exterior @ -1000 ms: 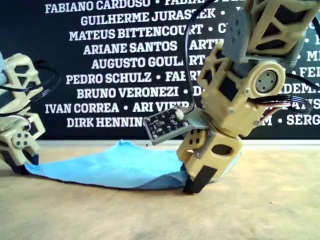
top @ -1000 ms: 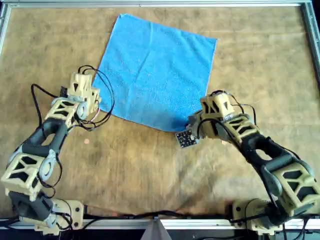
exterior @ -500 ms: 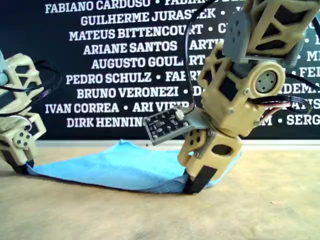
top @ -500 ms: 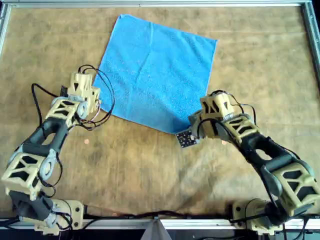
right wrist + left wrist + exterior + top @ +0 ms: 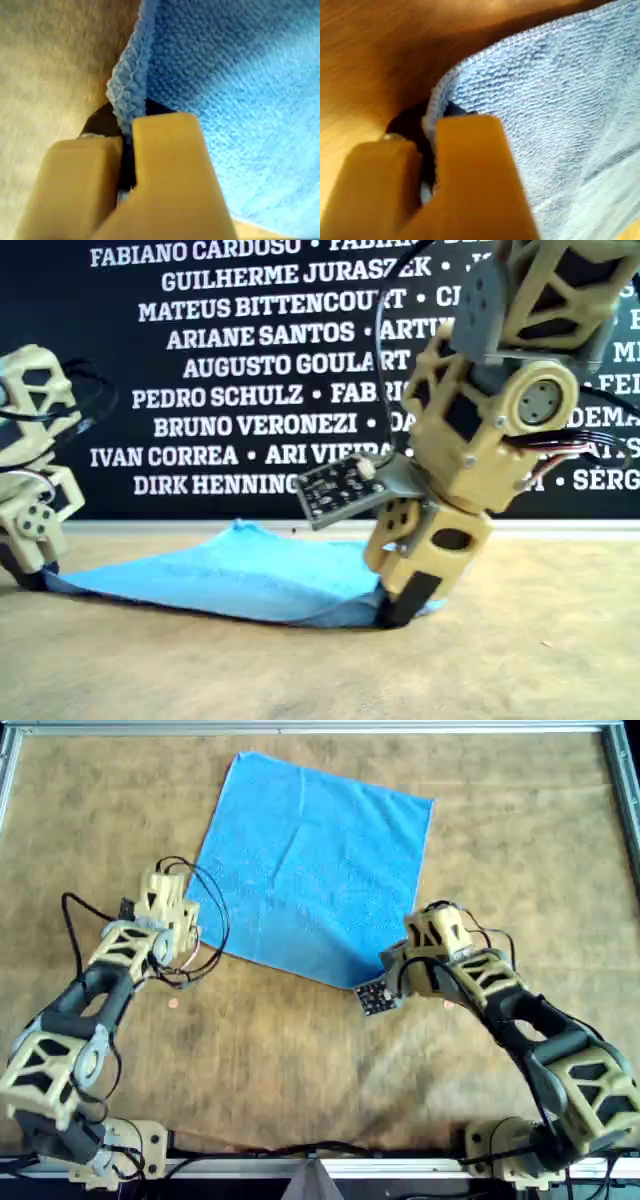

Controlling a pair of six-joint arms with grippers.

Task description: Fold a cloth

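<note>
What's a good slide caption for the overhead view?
Two claws, left and right, pinch the near corners of a blue cloth.

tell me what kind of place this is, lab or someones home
Most likely a lab or demo stand, not a home: two 3D-printed-looking arms work a cloth on a metal-framed, brown-covered table, and a black wall of printed names stands behind.

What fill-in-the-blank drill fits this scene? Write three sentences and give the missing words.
1. Both grippers are shut on the ____ cloth.
2. The left gripper pinches the cloth at its ____.
3. In the exterior view, the right gripper holds its corner near the ____, not high.

Missing words: blue; hem; table
</note>
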